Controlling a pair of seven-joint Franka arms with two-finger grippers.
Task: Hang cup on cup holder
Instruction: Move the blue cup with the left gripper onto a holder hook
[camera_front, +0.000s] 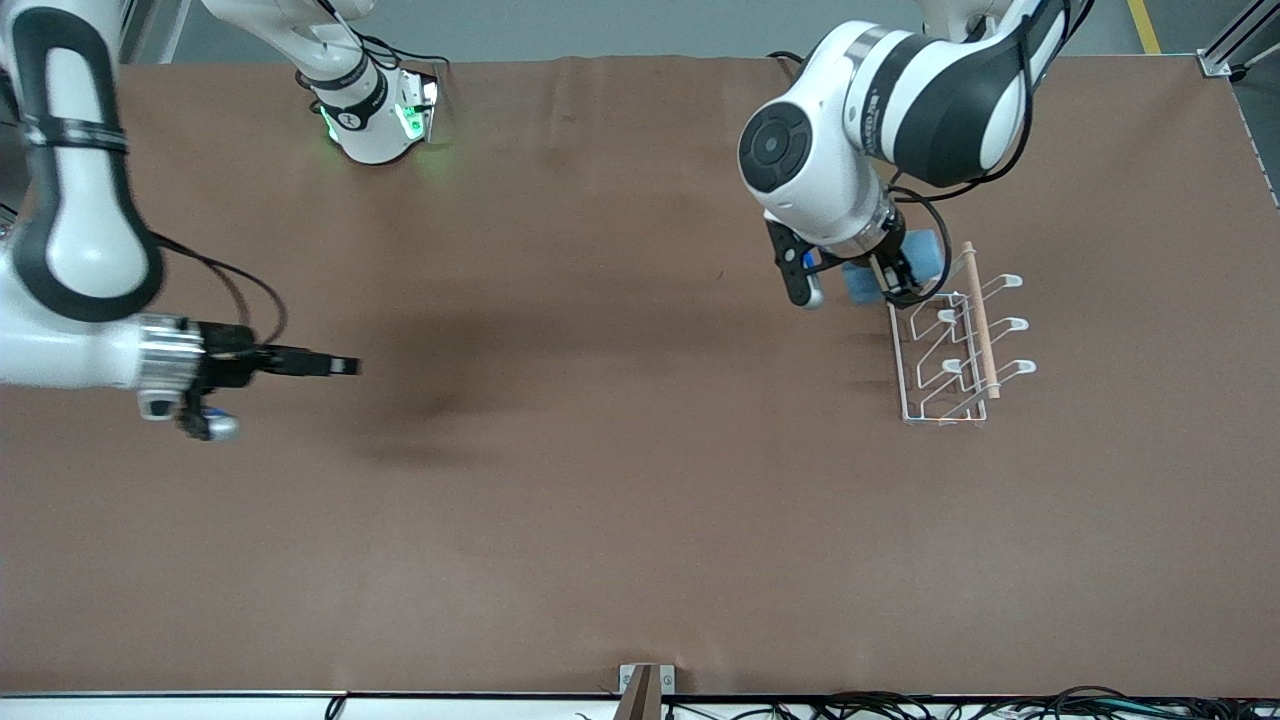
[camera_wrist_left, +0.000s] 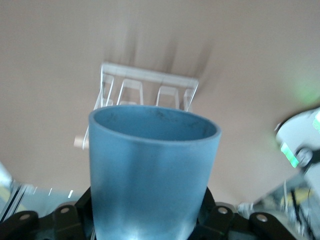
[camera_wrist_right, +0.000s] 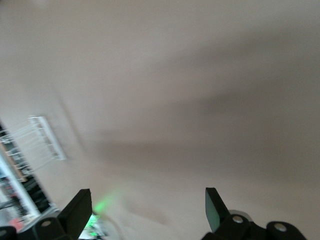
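- The right hand (camera_front: 345, 366) hangs over bare brown surface (camera_front: 620, 500) toward the right arm's end, well apart from everything else; this arm is moving. Its fingers (camera_wrist_right: 80, 210) stand spread, with nothing between them, as the right wrist view shows.
- The left hand (camera_front: 885, 280) is up in the air over the end of the cup holder (camera_front: 955, 345) that lies farther from the front camera. It is pinching the cup (camera_front: 900, 265).
- In the left wrist view the cup (camera_wrist_left: 152, 170) fills the foreground, its open mouth turned away from the wrist toward the cup holder (camera_wrist_left: 145, 90) below.
- The cup holder stands on the surface toward the left arm's end, its wooden rod (camera_front: 978, 315) running along the top above the white prongs (camera_front: 1010, 325).
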